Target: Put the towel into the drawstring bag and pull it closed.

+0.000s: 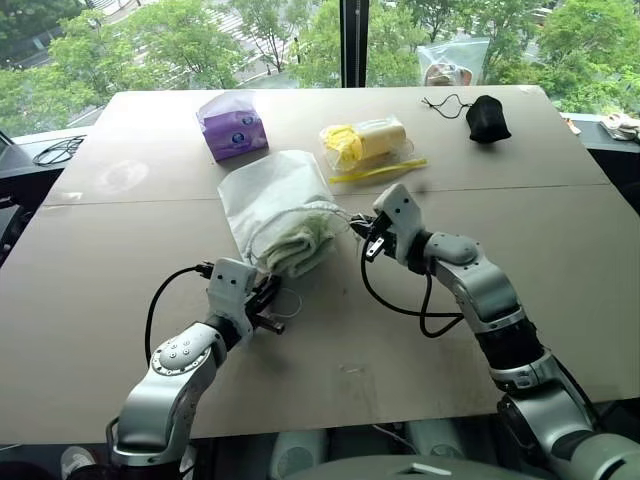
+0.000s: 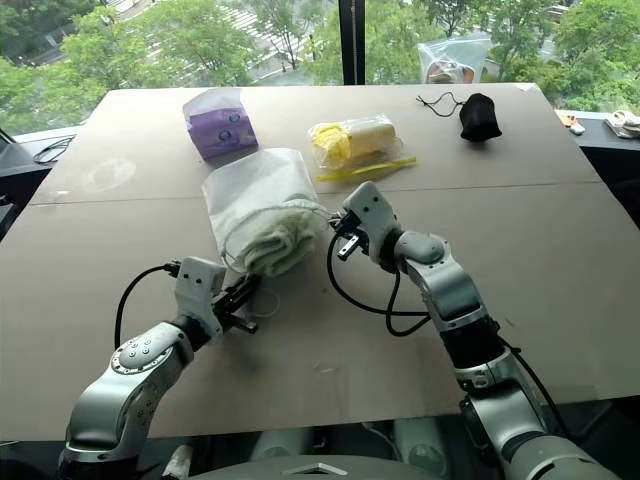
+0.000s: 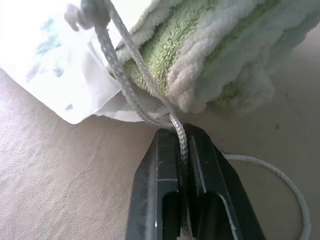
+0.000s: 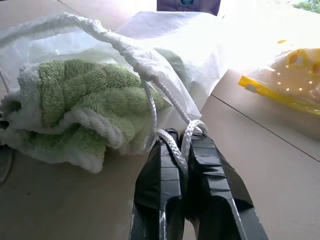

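we see the bag (image 1: 272, 195) lying on the tabletop (image 1: 120, 290), its mouth between our two grippers. the towel (image 1: 298, 247) sits mostly inside it, one folded end sticking out of the mouth, just ahead of the left gripper (image 3: 182, 145) and beside the right gripper (image 4: 182, 137). the left gripper is clamped on a cord (image 3: 178, 135) at the mouth's near side. the right gripper is clamped on looped cord at the mouth's other side, the cord running up to the gathered rim. beyond the right gripper lie a yellow pack (image 1: 368, 145) and a black pouch (image 1: 487, 118); a purple packet (image 1: 232, 127) lies past the bag.
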### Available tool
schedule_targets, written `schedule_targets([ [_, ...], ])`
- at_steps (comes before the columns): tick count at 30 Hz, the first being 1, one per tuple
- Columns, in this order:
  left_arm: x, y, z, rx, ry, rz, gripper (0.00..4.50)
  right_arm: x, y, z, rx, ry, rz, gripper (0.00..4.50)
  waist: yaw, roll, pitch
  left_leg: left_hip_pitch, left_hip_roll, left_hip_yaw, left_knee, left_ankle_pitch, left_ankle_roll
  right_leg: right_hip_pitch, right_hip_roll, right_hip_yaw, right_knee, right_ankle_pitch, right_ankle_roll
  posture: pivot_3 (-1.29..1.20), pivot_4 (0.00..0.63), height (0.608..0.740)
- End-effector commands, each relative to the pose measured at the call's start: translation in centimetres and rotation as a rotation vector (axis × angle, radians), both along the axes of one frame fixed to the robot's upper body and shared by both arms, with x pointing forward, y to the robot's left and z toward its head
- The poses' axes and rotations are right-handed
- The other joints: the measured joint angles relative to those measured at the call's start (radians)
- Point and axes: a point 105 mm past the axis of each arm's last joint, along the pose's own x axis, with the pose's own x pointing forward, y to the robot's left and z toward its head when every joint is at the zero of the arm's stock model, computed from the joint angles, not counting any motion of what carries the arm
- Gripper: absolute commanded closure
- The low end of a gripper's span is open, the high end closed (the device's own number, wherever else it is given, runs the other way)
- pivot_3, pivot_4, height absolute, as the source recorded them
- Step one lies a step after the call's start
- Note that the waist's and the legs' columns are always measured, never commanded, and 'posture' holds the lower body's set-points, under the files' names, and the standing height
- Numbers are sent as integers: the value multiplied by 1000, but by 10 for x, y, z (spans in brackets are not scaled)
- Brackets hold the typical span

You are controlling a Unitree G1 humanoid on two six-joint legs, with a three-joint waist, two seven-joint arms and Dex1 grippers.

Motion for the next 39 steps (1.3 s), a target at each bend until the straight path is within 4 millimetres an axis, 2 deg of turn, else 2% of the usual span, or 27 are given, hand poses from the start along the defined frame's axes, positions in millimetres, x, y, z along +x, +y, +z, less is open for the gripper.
schedule_targets([
  [1,4,51,23,193,-155,203,4411,-4,-11,29,76,-77,-34,4500,-2,0,0,0,1,0,0,0,0,0,1,0,0,0,0,0,150,740],
  [3,7,74,50,286,-282,288,4411,-4,-17,40,76,-113,-45,4500,-3,0,1,-1,1,0,-1,0,0,-1,1,0,0,0,0,0,150,740],
  [5,12,100,103,424,-478,360,4411,-3,-24,57,-22,-233,-47,4500,1,-1,1,-3,1,0,-1,0,0,-3,1,-1,-1,0,0,0,150,740],
  [6,14,107,120,460,-537,378,4411,-3,-27,62,-56,-270,-46,4500,5,-1,3,-4,1,-1,-1,0,0,-3,1,-1,-1,0,0,0,150,740],
  [8,21,121,184,552,-721,416,4411,-4,-33,107,-53,-417,-52,4500,6,-2,3,-5,1,-2,0,0,0,-3,0,-4,-1,0,0,0,150,740],
  [10,21,126,243,619,-876,441,4411,-5,-42,151,-54,-556,-70,4500,3,-2,6,-6,0,-2,1,0,0,-3,0,-4,-1,0,0,0,150,740],
  [12,21,125,291,650,-995,448,4411,-5,-58,193,-57,-677,-111,4500,1,-2,6,-7,-2,-1,1,0,0,-4,0,-4,-2,0,0,0,150,740],
  [14,23,126,318,663,-1046,444,4411,-4,-77,229,-60,-773,-183,4500,2,-3,7,-9,-4,-1,-2,0,0,-6,-2,-5,-3,0,1,0,150,740],
  [15,28,129,321,662,-1034,439,4411,-2,-88,242,-78,-818,-229,4500,2,-3,7,-11,-4,-1,-2,0,0,-8,-2,-5,-4,1,1,0,150,740],
  [17,39,143,308,663,-973,440,4411,5,-110,254,-105,-860,-340,4500,1,-1,4,-9,-4,2,-6,0,0,-8,-4,-4,-6,-1,3,0,150,740],
  [19,46,163,289,636,-903,481,4411,18,-136,245,-180,-856,-461,4500,-5,0,4,-8,-4,5,-8,0,0,-8,-6,-2,-6,-3,5,0,150,740],
  [21,49,173,280,611,-873,503,4411,25,-162,230,-251,-832,-555,4500,-7,-1,4,-9,-4,6,-9,-1,1,-10,-7,0,-6,-3,5,0,150,740],
  [22,50,183,273,580,-847,539,4411,26,-186,226,-264,-809,-658,4500,-7,-2,5,-10,-4,7,-8,-1,1,-11,-7,1,-6,-3,5,0,150,740],
  [24,47,206,261,537,-801,619,4411,22,-234,221,-296,-786,-853,4500,-5,-3,6,-25,-4,6,0,0,-1,-25,-7,0,0,-2,6,0,150,740],
  [25,45,216,258,524,-787,654,4411,18,-253,220,-302,-775,-924,4500,-3,-3,6,-25,-4,7,0,1,-1,-25,-8,0,1,-2,6,0,150,740],
  [27,42,227,256,513,-780,689,4411,10,-275,219,-336,-769,-988,4500,1,-3,6,-25,-4,6,0,0,-1,-25,-8,0,0,-2,6,0,150,740],
  [29,41,230,259,514,-787,691,4411,4,-284,221,-345,-768,-1005,4500,2,-3,6,-25,-4,6,0,0,0,-25,-8,0,0,-2,6,0,150,740],
  [30,43,230,261,514,-791,685,4411,3,-286,222,-333,-760,-1003,4500,2,-3,6,-25,-4,6,0,-1,1,-25,-8,-1,0,-2,6,0,150,740],
  [32,52,217,268,488,-830,612,4411,5,-271,220,-289,-738,-890,4500,-2,-3,6,-24,-4,5,0,-2,2,-23,-7,-1,0,-2,6,0,150,740],
  [36,77,172,270,465,-865,412,4411,7,-214,211,-175,-679,-558,4500,-3,-3,6,-20,-4,5,1,-2,3,-19,-6,-1,1,-1,6,0,150,740],
  [39,88,144,276,440,-896,313,4411,1,-175,217,-110,-680,-368,4500,-1,-3,6,-20,-4,4,2,-2,3,-18,-6,-2,2,-1,6,0,150,740],
])
